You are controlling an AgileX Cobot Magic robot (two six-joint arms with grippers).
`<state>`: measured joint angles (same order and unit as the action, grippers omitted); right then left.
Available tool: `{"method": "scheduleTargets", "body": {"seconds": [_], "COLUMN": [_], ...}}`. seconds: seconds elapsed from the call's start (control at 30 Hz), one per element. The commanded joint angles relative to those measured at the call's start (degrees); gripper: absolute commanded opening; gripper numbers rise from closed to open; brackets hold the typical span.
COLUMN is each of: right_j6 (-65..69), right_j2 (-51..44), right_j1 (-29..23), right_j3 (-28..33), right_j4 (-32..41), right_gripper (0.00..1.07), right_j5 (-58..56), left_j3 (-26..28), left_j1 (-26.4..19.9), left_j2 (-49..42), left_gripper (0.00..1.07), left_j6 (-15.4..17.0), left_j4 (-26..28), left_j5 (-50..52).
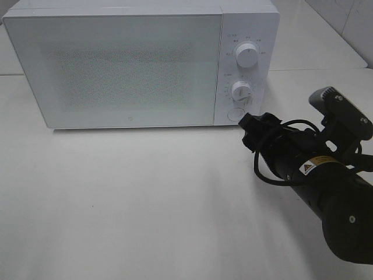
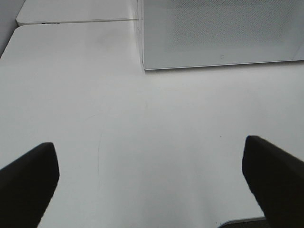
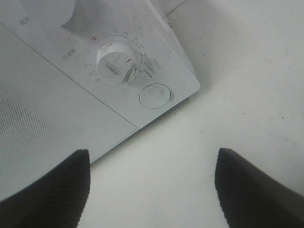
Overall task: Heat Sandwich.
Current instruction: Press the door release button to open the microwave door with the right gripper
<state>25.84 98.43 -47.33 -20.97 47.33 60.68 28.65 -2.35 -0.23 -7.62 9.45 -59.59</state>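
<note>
Hovering near the microwave (image 1: 128,64), right gripper (image 3: 152,156) gapes empty; left gripper (image 2: 149,145) spread wide, holding nothing

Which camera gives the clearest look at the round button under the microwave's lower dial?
The right wrist view: the round button appears close and unobstructed, next to the lower dial. The exterior high view shows it small, with the right gripper right beside it. The left wrist view shows only the microwave door, no button.

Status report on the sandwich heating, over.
Left gripper open over table. Right gripper open, empty, by round button on microwave. Microwave shut; sandwich not in view. Nothing between fingers and button.
</note>
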Motion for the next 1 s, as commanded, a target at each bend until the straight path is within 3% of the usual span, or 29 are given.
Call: {"method": "scheduleTargets", "body": {"seconds": [0.03, 0.13, 0.23, 0.33, 0.4, 0.43, 0.47, 0.6, 1.0], "right_j6": [11.12, 25.32, 30.60, 38.27, 39.76, 41.77, 42.46, 45.61, 49.16], "right_j2": [-0.06, -0.06, -0.06, -0.06, -0.06, -0.06, -0.06, -0.06, -0.06], "right_j1": [-0.06, -0.06, -0.06, -0.06, -0.06, -0.06, -0.06, -0.06, 0.40], "right_j3": [-0.40, -0.40, -0.40, -0.40, -0.40, -0.40, -0.40, -0.40, -0.46], "right_j4": [-0.52, -0.52, -0.52, -0.46, -0.46, -0.46, -0.46, -0.46, -0.69], "right_gripper": [0.69, 0.61, 0.56, 0.38, 0.33, 0.21, 0.16, 0.01, 0.00], "right_j5": [0.06, 0.06, 0.06, -0.06, -0.06, -0.06, -0.06, -0.06, -1.38], "left_j3": [-0.23, -0.23, -0.23, -0.23, -0.23, -0.23, -0.23, -0.23, -0.23], "left_j1": [0.23, 0.23, 0.23, 0.23, 0.23, 0.23, 0.23, 0.23, 0.23], "left_j2": [-1.26, -1.26, -1.26, -1.26, -1.26, -1.26, -1.26, -1.26, -1.26], "left_gripper": [1.01, 1.01, 1.01, 1.01, 1.01, 1.01, 1.01, 1.01, 1.01], "left_j6": [0.17, 0.17, 0.17, 0.17, 0.17, 0.17, 0.17, 0.17, 0.17], "left_j4": [0.63, 0.63, 0.63, 0.63, 0.63, 0.63, 0.63, 0.63, 0.63], "left_j5": [0.17, 0.17, 0.17, 0.17, 0.17, 0.17, 0.17, 0.17, 0.17]}}
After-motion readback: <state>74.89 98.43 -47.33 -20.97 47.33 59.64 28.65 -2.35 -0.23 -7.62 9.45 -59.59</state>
